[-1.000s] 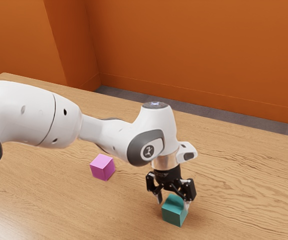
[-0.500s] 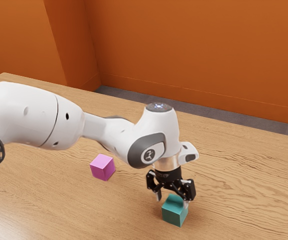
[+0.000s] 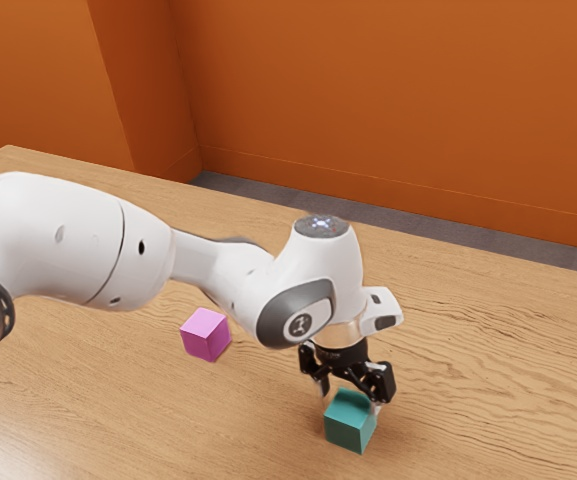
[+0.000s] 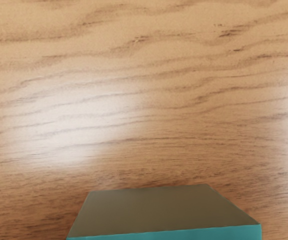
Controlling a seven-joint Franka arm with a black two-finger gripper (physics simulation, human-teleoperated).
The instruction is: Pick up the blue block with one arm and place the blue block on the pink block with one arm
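Blue block (image 3: pixel 349 424): teal-toned, flat on the wooden table (image 3: pixel 488 330), well away from its far edge by the wall
Gripper (image 3: pixel 349 391): fingers spread, straddling the cube's top, clamping nothing
Pink block (image 3: pixel 206 334): well apart, nearer that far edge
Risk: closing this high may pinch only the upper rim, so the cube slips or tips on lifting; an off-centre finger could shove it

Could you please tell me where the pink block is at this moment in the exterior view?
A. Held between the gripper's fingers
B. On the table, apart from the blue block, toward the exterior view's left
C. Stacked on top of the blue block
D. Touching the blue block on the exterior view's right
B: the pink block rests on the table, well clear of the blue block, while the gripper hangs over the blue block.
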